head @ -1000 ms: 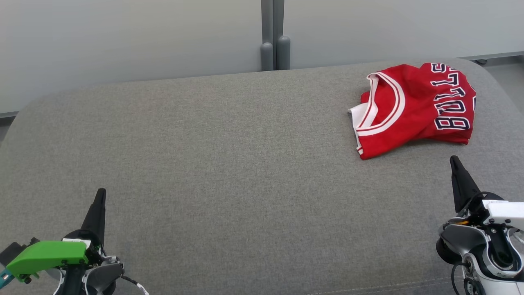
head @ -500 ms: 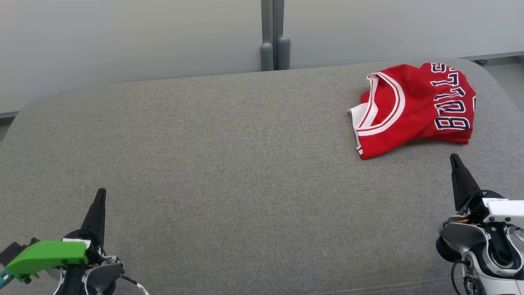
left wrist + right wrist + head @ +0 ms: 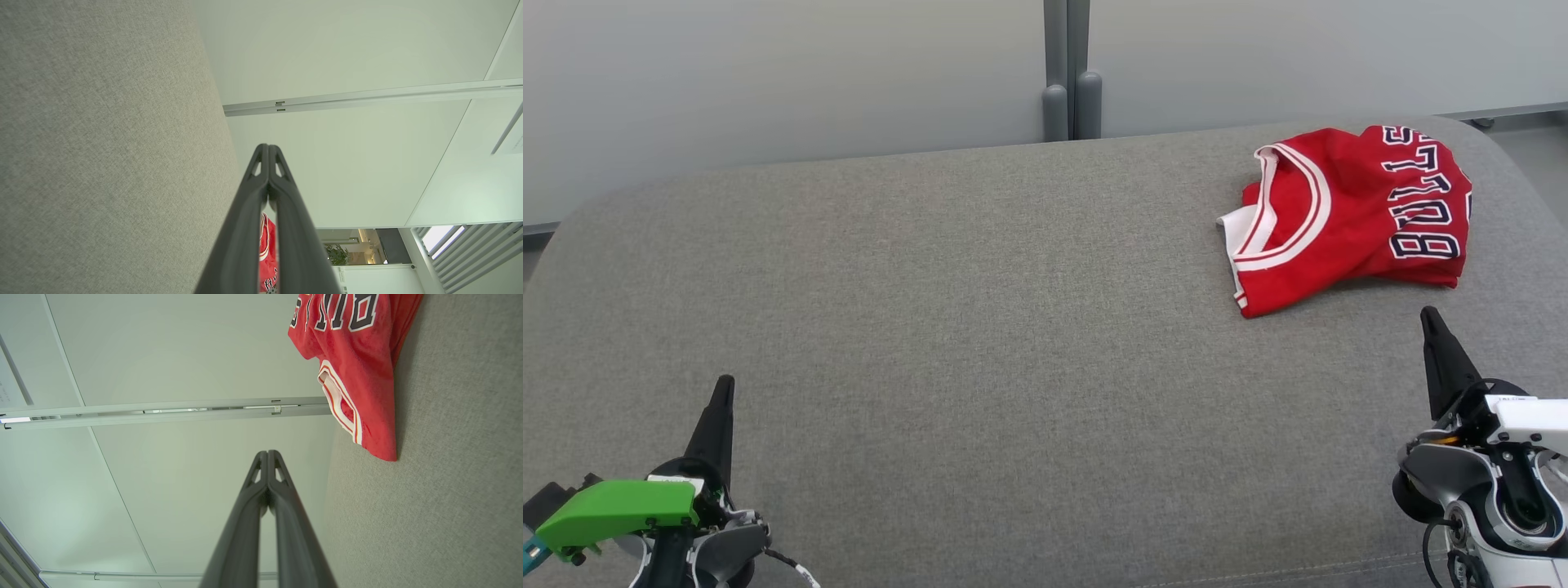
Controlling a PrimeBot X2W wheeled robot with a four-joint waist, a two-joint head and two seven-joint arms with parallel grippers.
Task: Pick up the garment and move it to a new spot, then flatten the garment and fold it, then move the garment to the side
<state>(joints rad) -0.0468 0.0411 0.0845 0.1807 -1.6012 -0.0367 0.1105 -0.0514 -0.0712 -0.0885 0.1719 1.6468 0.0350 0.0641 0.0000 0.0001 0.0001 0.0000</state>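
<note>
I see the garment (image 3: 1347, 216) at the far right of the grey fabric surface (image 3: 980, 327), close to its rounded back corner. It's a red jersey, bunched in a loose lumpy heap, not flat. White-and-red striped trim curves round an opening on its left side. Dark block letters with white outlines run up its right side. In my right wrist view the garment (image 3: 351, 355) looks soft and slightly fuzzy, with one striped hem edge folded over.

The surface is a coarse heathered weave, matte, with rounded corners and a thin seam along the near edge at the right.

My left gripper (image 3: 724, 384) sits low at the near left, well apart from the garment. Its jaws are pressed together with nothing between them. The fingers (image 3: 261, 175) are matte black and taper to a point, with small triangular cut-outs near the tips. A bright green plastic cover (image 3: 613, 505) sits at that wrist.

My right gripper (image 3: 1427, 315) is near the garment's near edge and not touching it. Its jaws are also together and empty, same tapered black shape (image 3: 267, 454). The white and silver housing (image 3: 1503, 457) below it is glossy.

Behind are smooth pale wall panels (image 3: 768, 73) and a grey post (image 3: 1072, 90) with rounded caps.
</note>
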